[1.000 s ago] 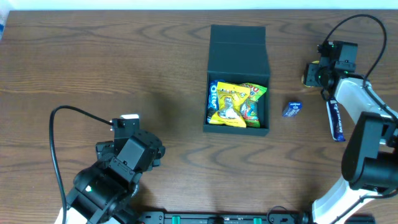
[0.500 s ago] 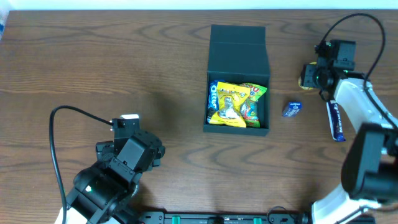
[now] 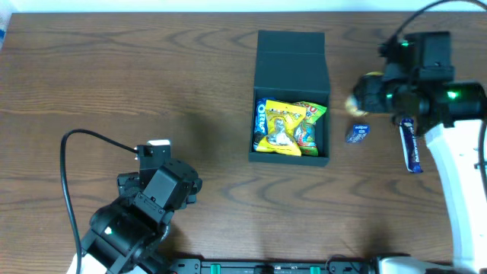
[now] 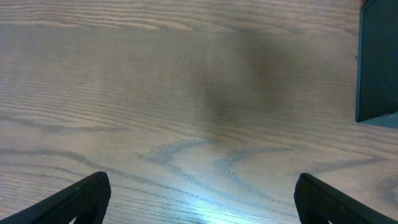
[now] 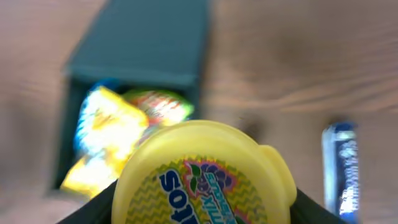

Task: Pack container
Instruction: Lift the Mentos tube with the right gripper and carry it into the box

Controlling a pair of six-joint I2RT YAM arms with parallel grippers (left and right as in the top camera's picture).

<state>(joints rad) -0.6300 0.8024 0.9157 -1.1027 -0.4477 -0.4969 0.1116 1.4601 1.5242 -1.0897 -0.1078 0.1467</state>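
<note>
The container [image 3: 291,55], a dark teal-black square box with its flap lid folded back, stands at the table's middle. Yellow and green snack packets [image 3: 288,126] and a blue Oreo pack lie inside it. It also shows in the right wrist view [image 5: 146,43] and at the left wrist view's right edge [image 4: 378,62]. My right gripper [image 3: 364,94] is shut on a round yellow candy tub [image 5: 202,174] and holds it above the table, right of the container. My left gripper [image 4: 199,199] is open and empty over bare wood at the front left.
A small blue packet [image 3: 356,133] lies on the table right of the container. A long blue wrapped bar [image 3: 411,146] lies further right; it also shows in the right wrist view [image 5: 341,168]. The left arm's black cable [image 3: 72,164] loops over the front left.
My right gripper has lifted the yellow tub and moved it left toward the container. The left arm has not moved.
</note>
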